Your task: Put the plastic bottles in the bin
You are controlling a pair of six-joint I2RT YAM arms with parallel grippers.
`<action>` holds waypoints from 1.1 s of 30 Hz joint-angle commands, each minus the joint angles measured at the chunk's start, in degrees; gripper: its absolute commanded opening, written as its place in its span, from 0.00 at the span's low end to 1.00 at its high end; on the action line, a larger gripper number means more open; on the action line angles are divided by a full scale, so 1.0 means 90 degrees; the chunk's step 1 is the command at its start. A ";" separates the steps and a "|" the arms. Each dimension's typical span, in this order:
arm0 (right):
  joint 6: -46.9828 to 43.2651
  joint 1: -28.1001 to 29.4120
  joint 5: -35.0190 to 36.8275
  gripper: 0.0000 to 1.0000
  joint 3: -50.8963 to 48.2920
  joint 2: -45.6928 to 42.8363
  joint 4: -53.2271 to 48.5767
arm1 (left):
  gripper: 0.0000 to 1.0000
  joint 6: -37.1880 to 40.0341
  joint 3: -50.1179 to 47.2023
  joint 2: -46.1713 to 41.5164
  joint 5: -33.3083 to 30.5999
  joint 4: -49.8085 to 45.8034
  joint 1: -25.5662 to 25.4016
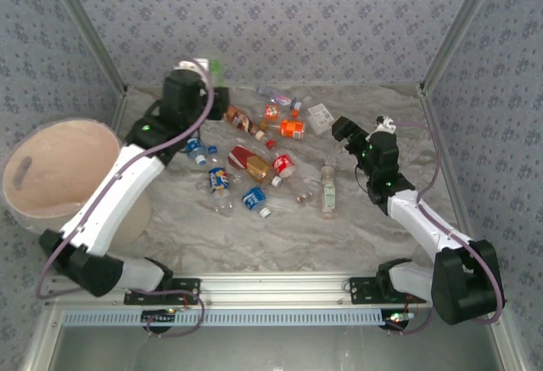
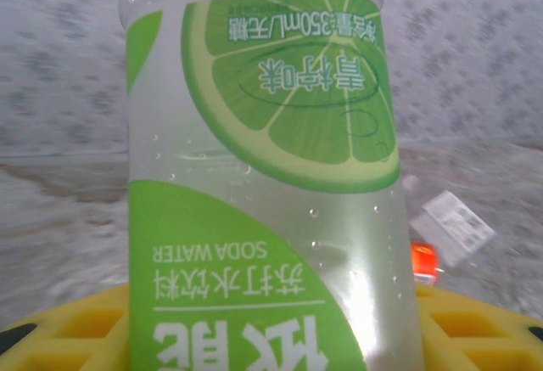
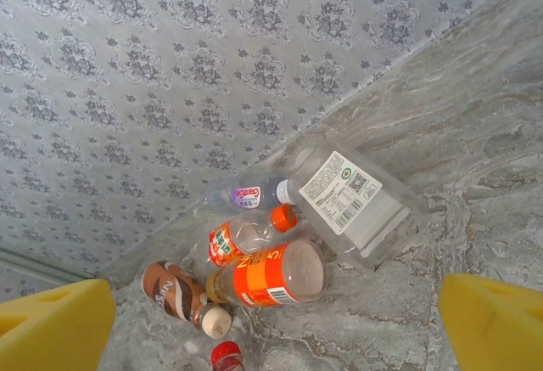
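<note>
Left gripper (image 1: 197,78): we squeeze a green bottle (image 2: 263,176).
Right gripper (image 3: 273,324): wide apart, holding nothing.
Risk: the smooth bottle may slip out before the bin (image 1: 64,180).

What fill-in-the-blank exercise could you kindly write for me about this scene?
1. The left arm's jaws are shut on a soda-water bottle whose lime label is ____.
2. The right arm's jaws stand ____, with nothing between them.
3. The bin stands beside the ____ arm.
4. In the right wrist view, the orange-labelled bottle lies on its ____.

Missing words: green; open; left; side.
</note>
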 commanded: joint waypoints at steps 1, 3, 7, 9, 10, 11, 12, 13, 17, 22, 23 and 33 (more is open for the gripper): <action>0.0028 -0.0026 0.0062 1.00 -0.0071 -0.0055 0.0347 | 0.46 -0.0032 0.0220 -0.0732 -0.0648 -0.1270 0.0428; -0.0046 -0.0025 0.0103 1.00 -0.0162 -0.0171 0.0410 | 0.46 -0.0060 0.0143 -0.1082 -0.0828 -0.1506 0.0751; -0.0208 -0.0082 0.0008 1.00 -0.0235 -0.0310 0.0359 | 0.47 -0.0223 -0.0060 -0.1587 -0.0981 -0.1843 0.1612; -0.0325 -0.0102 -0.0104 1.00 -0.0145 -0.0417 0.0167 | 0.47 -0.0272 -0.0184 -0.1768 -0.1273 -0.2015 0.1989; -0.0380 -0.0106 -0.0098 1.00 -0.0121 -0.0489 0.0059 | 0.47 -0.0301 -0.0254 -0.1839 -0.1357 -0.2098 0.2257; -0.0418 -0.0103 -0.0066 1.00 -0.0119 -0.0560 0.0009 | 0.47 -0.0365 -0.0307 -0.1881 -0.1298 -0.2177 0.2535; -0.0480 -0.0104 0.0026 1.00 -0.0135 -0.0630 0.0002 | 0.47 -0.0484 -0.0370 -0.1914 -0.1055 -0.2243 0.2877; -0.0518 -0.0101 0.0079 1.00 -0.0179 -0.0706 0.0004 | 0.47 -0.0612 -0.0472 -0.1961 -0.0632 -0.2229 0.3248; -0.0544 -0.0105 0.0085 1.00 -0.0270 -0.0878 -0.0222 | 0.48 -0.0885 -0.0846 -0.2044 0.0420 -0.2229 0.4395; -0.0774 -0.0107 0.0070 1.00 -0.0173 -0.0710 -0.0219 | 0.48 -0.1313 -0.1435 -0.1887 0.2154 -0.1834 0.5631; -0.0774 -0.0097 0.0000 1.00 -0.0052 -0.0619 -0.0262 | 0.48 -0.1390 -0.1491 -0.1843 0.2344 -0.1831 0.5779; -0.0973 0.0261 -0.0106 1.00 0.0034 -0.0139 0.0330 | 0.60 -0.1572 -0.1707 -0.1674 0.3131 -0.1764 0.6278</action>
